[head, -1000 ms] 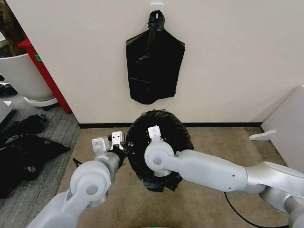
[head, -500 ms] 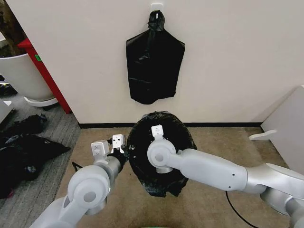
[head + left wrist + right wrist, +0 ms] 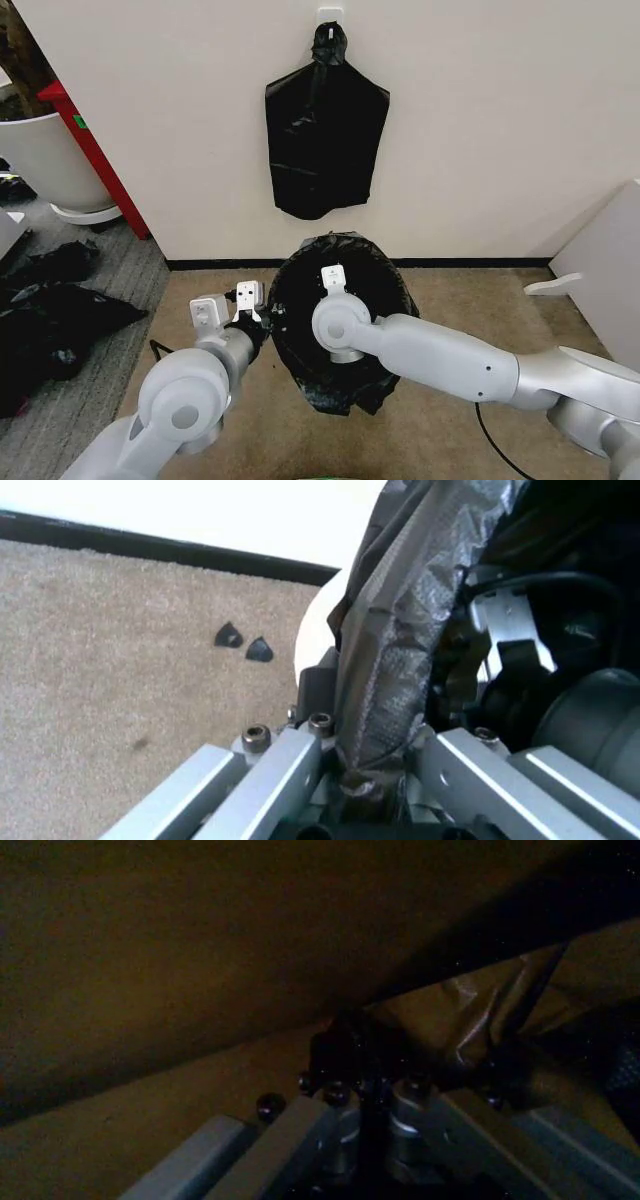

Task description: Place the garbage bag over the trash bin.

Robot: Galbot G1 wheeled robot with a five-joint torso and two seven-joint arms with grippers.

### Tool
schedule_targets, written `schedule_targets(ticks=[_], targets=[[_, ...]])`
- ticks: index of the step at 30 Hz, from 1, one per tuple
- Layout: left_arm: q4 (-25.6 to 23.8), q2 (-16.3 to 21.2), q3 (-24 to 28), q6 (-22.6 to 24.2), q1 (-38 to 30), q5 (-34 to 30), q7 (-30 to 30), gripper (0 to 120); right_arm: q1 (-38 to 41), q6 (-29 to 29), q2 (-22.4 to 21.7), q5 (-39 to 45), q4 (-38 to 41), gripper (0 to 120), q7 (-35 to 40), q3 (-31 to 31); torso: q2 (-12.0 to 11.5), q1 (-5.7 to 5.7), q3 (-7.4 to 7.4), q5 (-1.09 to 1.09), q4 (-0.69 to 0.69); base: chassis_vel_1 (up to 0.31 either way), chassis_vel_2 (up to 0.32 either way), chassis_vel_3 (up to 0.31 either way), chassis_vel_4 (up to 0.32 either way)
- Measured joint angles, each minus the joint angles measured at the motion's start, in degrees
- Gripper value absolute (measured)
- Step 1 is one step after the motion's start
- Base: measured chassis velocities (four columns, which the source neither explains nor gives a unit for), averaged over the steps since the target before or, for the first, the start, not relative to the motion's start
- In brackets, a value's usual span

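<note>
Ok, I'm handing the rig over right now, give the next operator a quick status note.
Left gripper: shut on the garbage bag at its left rim edge.
Right gripper: down inside the bag-lined bin, shut on bag film.
The trash bin stands on the carpet by the wall, the bag draped over its mouth and bunched round the near side.
Done: bag opened and pulled over the rim.
Left: check the far rim is covered, release both grippers, withdraw.

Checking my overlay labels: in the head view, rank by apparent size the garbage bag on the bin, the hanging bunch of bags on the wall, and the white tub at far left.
1. Garbage bag and hanging bunch: look alike in size, so unranked.
2. White tub: smallest, but cut off by the frame edge and farther away.
</note>
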Motion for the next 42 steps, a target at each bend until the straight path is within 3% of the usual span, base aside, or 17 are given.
schedule_targets(ticks=[18,35,42], targets=[[3.9,-0.88,1.69,0.06,0.48,2.29,2.27,0,1.35,1.03,0.35,2.51,2.58,0,1.05,0.15,0.0,0.0,0.0,0.0,0.0,0.0,0.0,0.0,0.0],[8.73,-3.25,0.33,-1.39,1.33,2.36,0.91,0,2.57,4.35,-2.89,8.96,17.16,0,4.01,0.4,0.0,0.0,0.0,0.0,0.0,0.0,0.0,0.0,0.0],[10.6,-3.72,-0.13,-1.78,2.75,-0.9,-1.03,0,2.24,4.84,-6.85,8.77,25.26,0,-0.34,2.7,0.0,0.0,0.0,0.01,0.01,0.0,0.0,0.0,0.0]])
